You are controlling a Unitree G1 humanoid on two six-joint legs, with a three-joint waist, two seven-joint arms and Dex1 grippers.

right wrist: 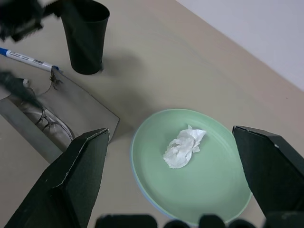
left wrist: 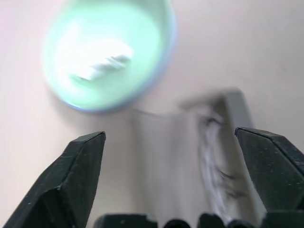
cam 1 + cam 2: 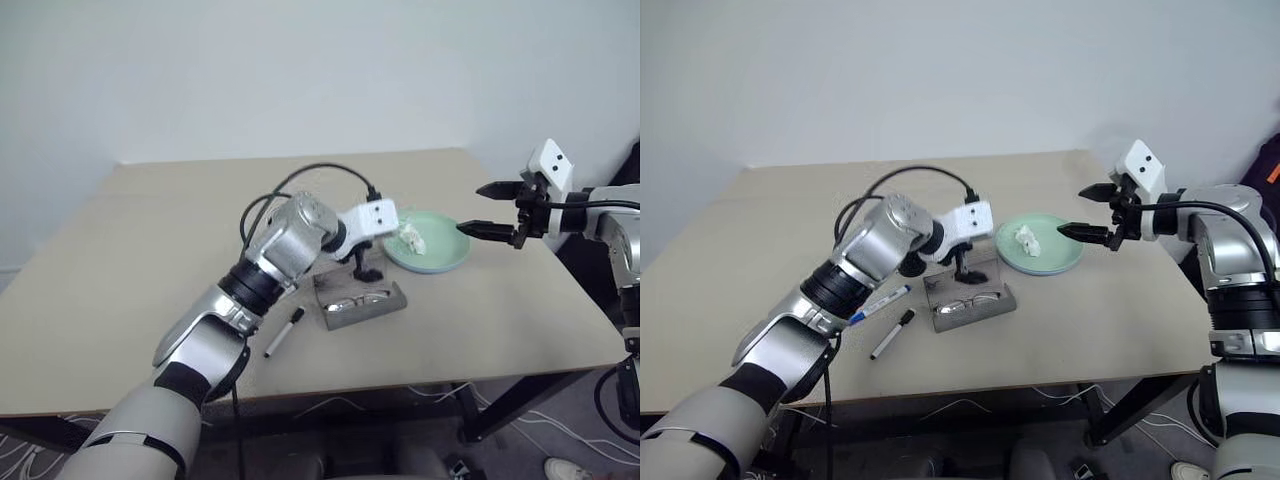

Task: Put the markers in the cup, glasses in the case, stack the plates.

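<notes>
Left gripper (image 2: 168, 180): black fingers spread wide, nothing between them; hangs above the open case in the head views.
Right gripper (image 3: 1090, 212): spread wide, empty; poised at the 3 o'clock rim of the green plate, apart from it.
Grey rectangular case (image 3: 970, 298): lid open, lying near table centre, long axis running roughly 8 to 2 o'clock in the right eye view.
Thin-framed clear-lens glasses (image 3: 968, 303): inside the case, lying along its length.
Mint green round plate (image 1: 213, 190): at 2 o'clock from the case, just beside it; a thin light blue rim (image 1: 138, 186) peeks from under its edge, as of a second plate beneath.
Crumpled white tissue (image 1: 183, 147): in the green plate, near its middle.
Black-capped white marker (image 3: 892, 334): flat on the tan table (image 3: 1120, 320) at 8 o'clock from the case, long axis 7 to 1 o'clock, cap toward 1.
Blue-capped white marker (image 3: 878, 304): seen in the right eye view beside the left forearm, also 7 to 1 o'clock, blue cap toward 7.
Tall black tapered plastic cup (image 1: 85, 35): upright in the right wrist view, beyond the case; cannot tell what is inside.
</notes>
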